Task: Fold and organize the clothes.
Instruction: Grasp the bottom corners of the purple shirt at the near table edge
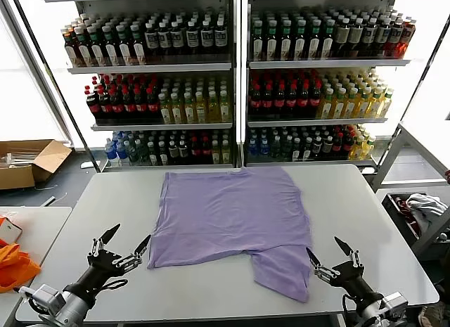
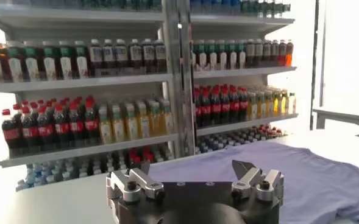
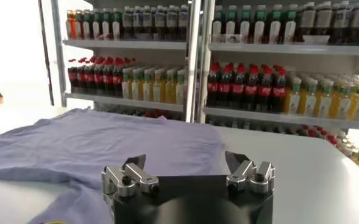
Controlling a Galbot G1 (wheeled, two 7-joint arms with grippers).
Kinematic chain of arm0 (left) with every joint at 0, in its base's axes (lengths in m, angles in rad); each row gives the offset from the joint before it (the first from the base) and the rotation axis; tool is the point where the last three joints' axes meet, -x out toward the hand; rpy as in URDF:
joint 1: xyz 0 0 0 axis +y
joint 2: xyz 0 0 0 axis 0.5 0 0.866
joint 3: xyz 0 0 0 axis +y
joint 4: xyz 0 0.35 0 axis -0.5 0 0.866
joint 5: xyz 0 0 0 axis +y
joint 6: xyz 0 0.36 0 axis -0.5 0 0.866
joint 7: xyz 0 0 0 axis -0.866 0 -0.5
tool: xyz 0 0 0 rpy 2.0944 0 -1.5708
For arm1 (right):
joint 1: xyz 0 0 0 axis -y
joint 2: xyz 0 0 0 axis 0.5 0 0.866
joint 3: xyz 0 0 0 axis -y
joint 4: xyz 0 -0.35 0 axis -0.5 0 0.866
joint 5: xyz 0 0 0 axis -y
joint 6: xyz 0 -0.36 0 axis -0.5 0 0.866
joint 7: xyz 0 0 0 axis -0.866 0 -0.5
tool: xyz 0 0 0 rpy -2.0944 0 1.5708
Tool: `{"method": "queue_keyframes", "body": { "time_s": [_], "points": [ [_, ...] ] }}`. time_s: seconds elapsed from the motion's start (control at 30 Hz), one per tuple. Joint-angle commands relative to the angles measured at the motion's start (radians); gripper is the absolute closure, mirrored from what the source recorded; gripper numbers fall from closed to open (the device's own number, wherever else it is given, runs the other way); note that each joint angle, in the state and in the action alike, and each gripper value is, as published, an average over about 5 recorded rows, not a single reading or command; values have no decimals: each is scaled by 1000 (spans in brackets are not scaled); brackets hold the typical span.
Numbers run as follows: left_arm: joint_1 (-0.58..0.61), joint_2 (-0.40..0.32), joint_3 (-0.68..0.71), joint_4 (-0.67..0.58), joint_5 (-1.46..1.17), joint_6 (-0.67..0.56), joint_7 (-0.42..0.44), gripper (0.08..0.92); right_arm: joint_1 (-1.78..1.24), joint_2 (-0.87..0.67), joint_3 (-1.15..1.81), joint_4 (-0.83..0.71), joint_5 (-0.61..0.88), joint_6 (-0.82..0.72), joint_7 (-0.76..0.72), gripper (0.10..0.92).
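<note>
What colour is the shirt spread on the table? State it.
Plain lavender T-shirt, no print showing; clearest in the head view.

1. Pale grey table (image 1: 380, 221) in front, rounded corners.
2. Behind it, two white shelf units (image 1: 239, 67) packed with rows of bottles (image 1: 162, 105).
3. Bright windows (image 1: 28, 95) to either side, washed with daylight.
4. Open cardboard box (image 1: 28, 162) on the dark floor at left.
5. Second table (image 1: 35, 225) beside it, near left.

Head camera high, looking down; wrist cameras low, facing shelves (image 1: 235, 81); all share T-shirt (image 1: 228, 214).
</note>
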Motion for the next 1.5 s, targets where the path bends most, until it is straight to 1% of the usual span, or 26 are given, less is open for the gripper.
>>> {"method": "queue_keyframes", "body": {
  "time_s": [0.03, 0.27, 0.63, 0.7, 0.83, 1.1, 1.2, 1.3, 1.5],
  "points": [
    [-61, 181, 182, 64, -90, 218, -173, 177, -30, -54, -50, 22, 26, -64, 50, 203],
    [-116, 197, 257, 155, -66, 253, -231, 177, -75, -15, -68, 31, 19, -81, 79, 203],
    [-161, 181, 279, 229, -107, 252, -224, 177, -79, 31, -132, 12, 21, -95, 119, 204],
    [-169, 181, 282, 238, -114, 252, -225, 177, -69, 38, -146, 4, 16, -100, 121, 220],
    [-182, 178, 289, 261, -117, 252, -224, 177, -51, 51, -162, -19, -1, -91, 112, 311],
    [-162, 168, 290, 265, -118, 252, -214, 177, -27, 60, -191, -31, -13, -73, 91, 545],
    [-149, 169, 289, 256, -116, 252, -211, 189, -27, 58, -189, -27, -14, -59, 72, 632],
    [-141, 167, 289, 251, -116, 252, -208, 250, -29, 55, -189, -24, -17, -51, 61, 719],
    [-129, 154, 292, 235, -114, 250, -200, 423, -33, 53, -185, -21, -22, -34, 38, 883]
  ]
}}
